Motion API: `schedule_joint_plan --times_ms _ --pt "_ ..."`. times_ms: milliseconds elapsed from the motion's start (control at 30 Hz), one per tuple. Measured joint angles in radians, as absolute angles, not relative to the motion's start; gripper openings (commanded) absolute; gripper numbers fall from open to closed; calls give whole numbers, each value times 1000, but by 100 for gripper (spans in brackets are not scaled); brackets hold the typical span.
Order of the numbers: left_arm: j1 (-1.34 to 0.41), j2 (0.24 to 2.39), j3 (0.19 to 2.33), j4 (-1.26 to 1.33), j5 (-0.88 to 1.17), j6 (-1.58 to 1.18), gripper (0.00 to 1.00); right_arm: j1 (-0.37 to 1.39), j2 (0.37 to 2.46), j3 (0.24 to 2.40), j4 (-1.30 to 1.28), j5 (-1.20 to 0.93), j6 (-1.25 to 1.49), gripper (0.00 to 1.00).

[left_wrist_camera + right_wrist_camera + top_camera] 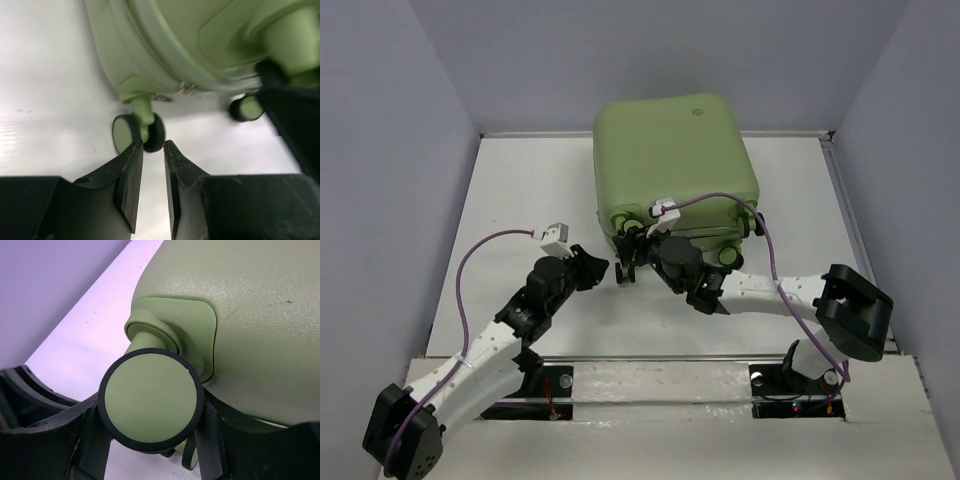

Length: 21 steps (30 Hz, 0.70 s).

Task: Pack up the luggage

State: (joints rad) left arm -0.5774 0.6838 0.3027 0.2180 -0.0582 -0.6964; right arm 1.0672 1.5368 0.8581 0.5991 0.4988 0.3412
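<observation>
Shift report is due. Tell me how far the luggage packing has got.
Done: the luggage lies closed on the table; its contents are hidden. In hand: the right gripper has its jaws around a caster wheel; the left gripper, jaws narrowly apart, points at a second caster wheel without holding it. Left: probably moving or standing the case up, not yet begun.

A white table [520, 200] lies beneath the left end effector [153, 150] and the right end effector [150, 435], its matte top marked by a few small dark specks. Pale lavender-grey walls [380, 150] stand to the left of, beyond and to the right of both end effectors. A thin metal rail [540, 133] runs along the table's far edge, well beyond them.
</observation>
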Motion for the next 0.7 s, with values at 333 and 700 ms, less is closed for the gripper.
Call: schedule_joint_plan --times_ms 333,700 --pt "-677 935 340 439 -91 -583 37 1060 1536 913 495 466 319 7" --pt "-705 1124 400 519 -221 -528 40 1061 1537 921 478 429 315 7"
